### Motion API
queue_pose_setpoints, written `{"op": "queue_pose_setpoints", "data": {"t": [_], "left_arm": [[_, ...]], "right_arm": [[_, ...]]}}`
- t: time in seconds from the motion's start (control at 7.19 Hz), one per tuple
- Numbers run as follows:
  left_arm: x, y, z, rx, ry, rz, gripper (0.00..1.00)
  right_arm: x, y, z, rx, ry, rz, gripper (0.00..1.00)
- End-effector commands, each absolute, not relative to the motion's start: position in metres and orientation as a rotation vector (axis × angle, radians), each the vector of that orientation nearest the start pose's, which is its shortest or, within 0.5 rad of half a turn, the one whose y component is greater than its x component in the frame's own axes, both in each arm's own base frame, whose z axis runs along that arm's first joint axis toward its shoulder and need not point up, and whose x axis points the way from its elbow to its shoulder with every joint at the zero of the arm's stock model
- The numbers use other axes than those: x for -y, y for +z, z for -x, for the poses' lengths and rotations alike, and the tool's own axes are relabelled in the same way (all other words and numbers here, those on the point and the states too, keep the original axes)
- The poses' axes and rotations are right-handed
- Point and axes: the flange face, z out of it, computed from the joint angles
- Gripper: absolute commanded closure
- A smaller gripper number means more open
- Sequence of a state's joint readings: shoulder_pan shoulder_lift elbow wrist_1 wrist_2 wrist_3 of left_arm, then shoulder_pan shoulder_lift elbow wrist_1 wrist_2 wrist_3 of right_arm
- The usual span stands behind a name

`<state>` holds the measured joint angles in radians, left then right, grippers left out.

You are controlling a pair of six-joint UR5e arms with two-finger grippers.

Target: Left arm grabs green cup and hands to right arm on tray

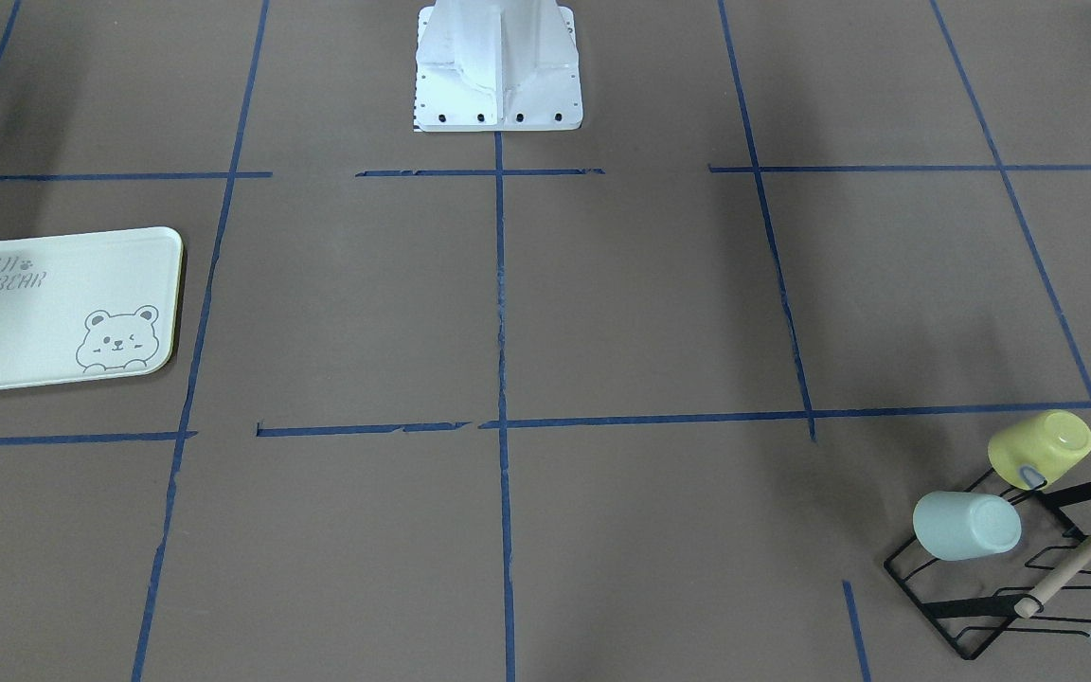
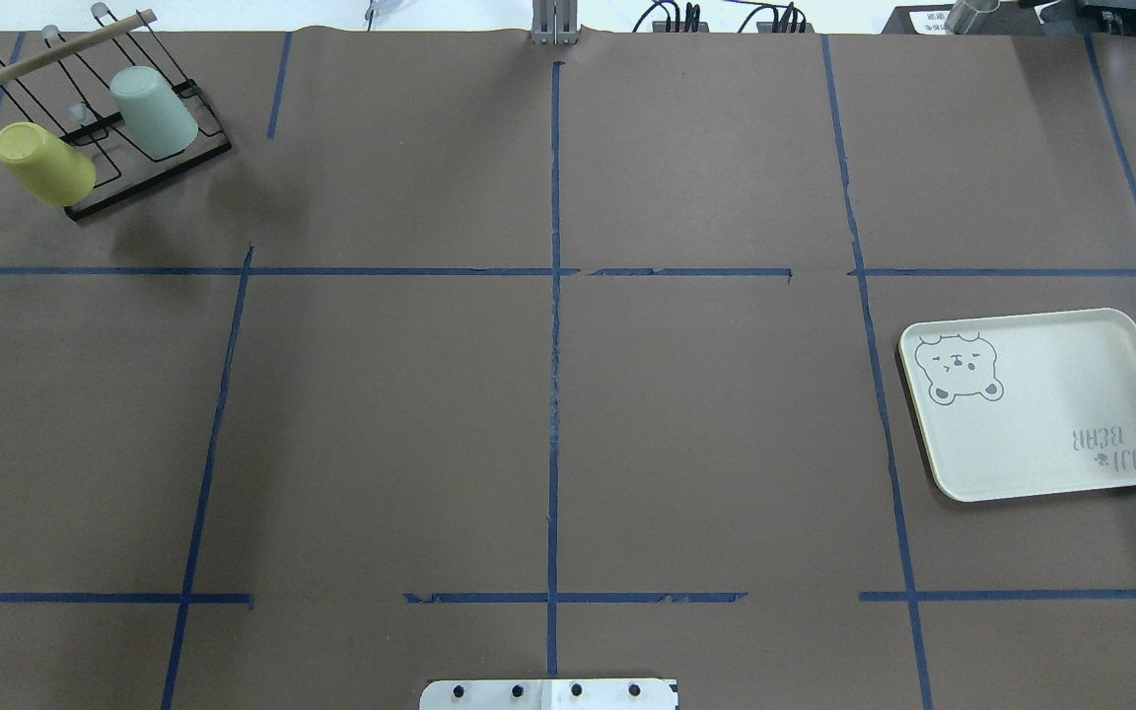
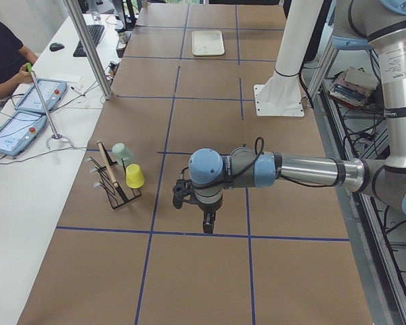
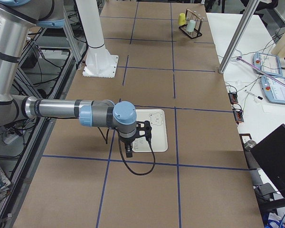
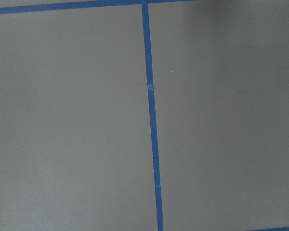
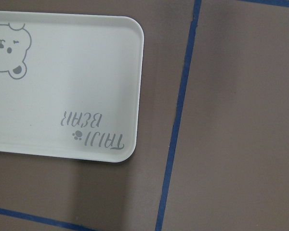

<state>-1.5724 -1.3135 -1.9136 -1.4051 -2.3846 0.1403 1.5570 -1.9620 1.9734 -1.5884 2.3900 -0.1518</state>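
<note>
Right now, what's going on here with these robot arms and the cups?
Neither arm is touching a cup yet. The green cup sits tipped on a black wire rack beside a yellow cup, at the far corner of the table on the robot's left. The left arm hangs over the table, apart from the rack. The right arm hangs by the tray, which has nothing on it.

Left arm [image 3: 304,170] outstretched level, end effector [image 3: 208,227] downward; right arm [image 4: 57,108] likewise.

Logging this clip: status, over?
Left tool and right tool aloft, jaw state unreadable. Green cup on rack beside yellow cup, untouched. Tray bare. Nothing blocking seen.
</note>
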Motion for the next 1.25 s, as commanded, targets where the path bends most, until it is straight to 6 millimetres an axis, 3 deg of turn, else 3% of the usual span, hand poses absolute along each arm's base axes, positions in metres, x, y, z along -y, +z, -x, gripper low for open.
{"op": "queue_pose_setpoints", "data": {"t": [0.0,1.11], "left_arm": [[0.3774,0.6132,0.0574,-0.81,0.116,0.013,0.0],[0.3776,0.6109,0.0526,-0.863,0.104,0.02,0.0]], "right_arm": [[0.3299,0.6215,-0.056,0.819,-0.152,-0.046,0.0],[0.3296,0.6259,-0.0558,0.822,-0.156,-0.045,0.0]]}}
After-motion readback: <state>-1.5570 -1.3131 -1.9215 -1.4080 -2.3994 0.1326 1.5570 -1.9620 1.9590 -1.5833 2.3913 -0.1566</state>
